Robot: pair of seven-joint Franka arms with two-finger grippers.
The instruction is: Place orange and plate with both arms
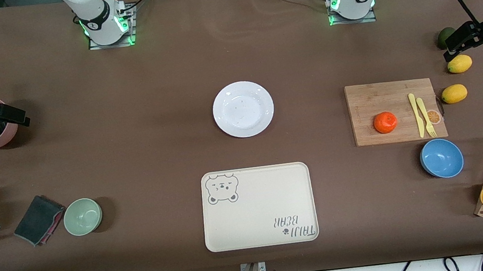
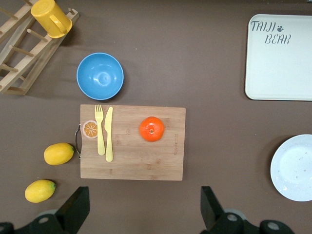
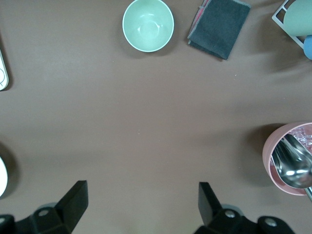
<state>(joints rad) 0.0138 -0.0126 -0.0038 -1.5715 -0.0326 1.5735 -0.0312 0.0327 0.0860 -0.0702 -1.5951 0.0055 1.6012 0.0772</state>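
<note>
Clearly nothing is grasped: left gripper [image 1: 472, 40] hangs wide open and empty over the lemons [image 1: 459, 63], right gripper [image 1: 9, 117] open beside the pink cup [image 1: 2, 137]. The orange [image 1: 385, 122] on the board [image 1: 370, 96] may roll from a pinch; the plate [image 1: 243, 109], mid-table, lies flat and may slip.

The orange [image 1: 385, 122] [image 2: 151, 129] is small, round and bright orange-red, with a dimple on top. It sits on a wooden cutting board [image 1: 375, 100], at about 8 o'clock from the board's middle. The plate [image 1: 243, 108] [image 2: 294, 168] is round, white and glossy, empty but for tiny specks, and lies flat on the table [image 1: 129, 121], well apart from the orange, toward 10 o'clock of it.
</note>
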